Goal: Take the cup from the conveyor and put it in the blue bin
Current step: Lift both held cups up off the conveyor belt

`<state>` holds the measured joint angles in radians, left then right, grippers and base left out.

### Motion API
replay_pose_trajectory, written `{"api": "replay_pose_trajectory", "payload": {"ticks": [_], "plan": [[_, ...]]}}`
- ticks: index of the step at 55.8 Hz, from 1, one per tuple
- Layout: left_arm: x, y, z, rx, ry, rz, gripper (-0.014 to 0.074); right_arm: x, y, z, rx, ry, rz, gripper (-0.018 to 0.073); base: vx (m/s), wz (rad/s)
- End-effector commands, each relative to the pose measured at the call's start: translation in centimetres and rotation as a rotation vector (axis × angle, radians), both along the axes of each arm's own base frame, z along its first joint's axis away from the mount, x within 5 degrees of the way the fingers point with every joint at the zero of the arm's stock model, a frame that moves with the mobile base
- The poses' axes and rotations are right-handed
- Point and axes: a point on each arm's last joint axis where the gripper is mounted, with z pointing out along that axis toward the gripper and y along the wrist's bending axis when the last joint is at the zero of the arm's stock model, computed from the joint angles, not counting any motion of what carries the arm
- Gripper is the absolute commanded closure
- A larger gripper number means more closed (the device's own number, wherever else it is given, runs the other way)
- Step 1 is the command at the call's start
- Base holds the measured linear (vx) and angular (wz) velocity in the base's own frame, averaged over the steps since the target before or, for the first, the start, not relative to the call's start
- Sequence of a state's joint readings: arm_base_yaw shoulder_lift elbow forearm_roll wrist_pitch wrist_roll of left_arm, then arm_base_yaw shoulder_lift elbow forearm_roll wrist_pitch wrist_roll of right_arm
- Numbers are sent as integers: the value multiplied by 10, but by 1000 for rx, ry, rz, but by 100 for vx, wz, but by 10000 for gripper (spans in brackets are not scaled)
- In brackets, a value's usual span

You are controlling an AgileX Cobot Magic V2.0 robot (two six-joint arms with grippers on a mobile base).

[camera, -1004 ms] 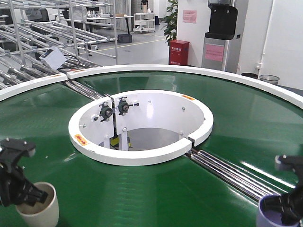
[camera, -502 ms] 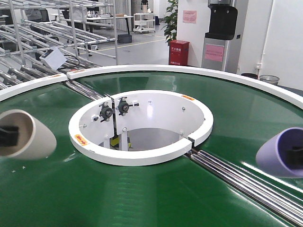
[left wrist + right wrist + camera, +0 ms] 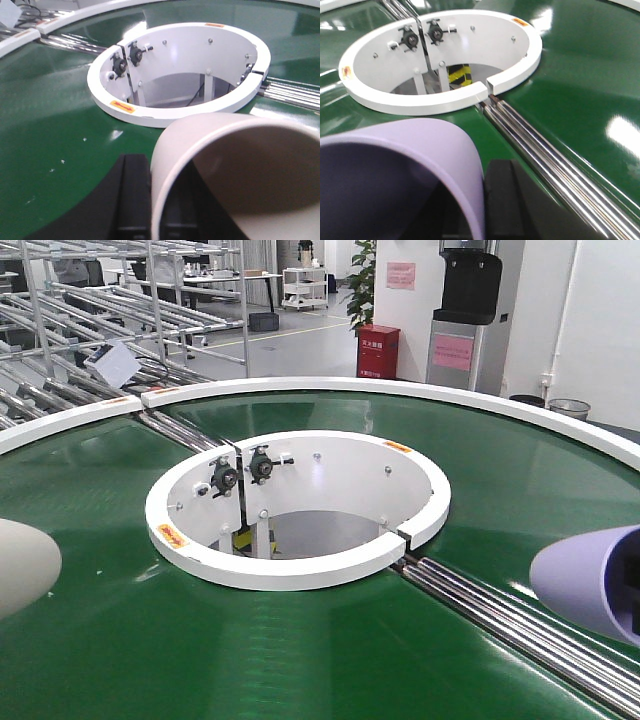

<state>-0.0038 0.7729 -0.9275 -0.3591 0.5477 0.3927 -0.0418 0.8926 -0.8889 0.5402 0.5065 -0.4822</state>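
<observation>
A cream cup (image 3: 20, 565) hangs tilted above the dark green conveyor (image 3: 300, 660) at the left edge of the front view. Opposite it, at the right edge, a lilac cup (image 3: 590, 580) hangs tilted too. In the left wrist view my left gripper (image 3: 159, 200) is shut on the wall of the cream cup (image 3: 200, 135), one black finger outside and one inside. My right gripper (image 3: 479, 205) pinches the wall of the lilac cup (image 3: 420, 140) the same way. Both cups look empty. The blue bin is out of view.
The white-walled round opening (image 3: 300, 570) sits at the belt's centre, with bearings and a pole inside. Steel rollers (image 3: 500, 610) cross the belt at right. Beyond the white outer rim (image 3: 400, 385) stand metal racks (image 3: 100, 300), a red box (image 3: 378, 350) and a water dispenser (image 3: 468, 310).
Both cups have left the belt. A second ago they stood upright low in the front view; now they hang tilted, higher and further out toward the left and right edges.
</observation>
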Motion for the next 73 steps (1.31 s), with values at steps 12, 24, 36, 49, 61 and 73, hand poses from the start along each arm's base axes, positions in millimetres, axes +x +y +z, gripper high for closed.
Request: {"api": "replay_pose_trajectory", "payload": {"ticks": [12, 24, 36, 49, 61, 73], "plan": [[-6, -1, 12, -26, -80, 1, 600, 3, -2, 17, 15, -107, -30, 569, 0, 0], [-6, -1, 12, -26, -80, 1, 600, 3, -2, 17, 15, -107, -30, 569, 0, 0], [-6, -1, 12, -26, -80, 1, 600, 3, -2, 17, 15, -107, -30, 569, 0, 0], [-6, -1, 12, -26, -80, 1, 600, 3, -2, 17, 15, -107, -30, 569, 0, 0], [-6, -1, 12, -26, -80, 1, 600, 3, -2, 17, 15, -107, -30, 569, 0, 0], [-6, -1, 12, -26, -80, 1, 600, 3, -2, 17, 15, -107, -30, 569, -1, 1]]}}
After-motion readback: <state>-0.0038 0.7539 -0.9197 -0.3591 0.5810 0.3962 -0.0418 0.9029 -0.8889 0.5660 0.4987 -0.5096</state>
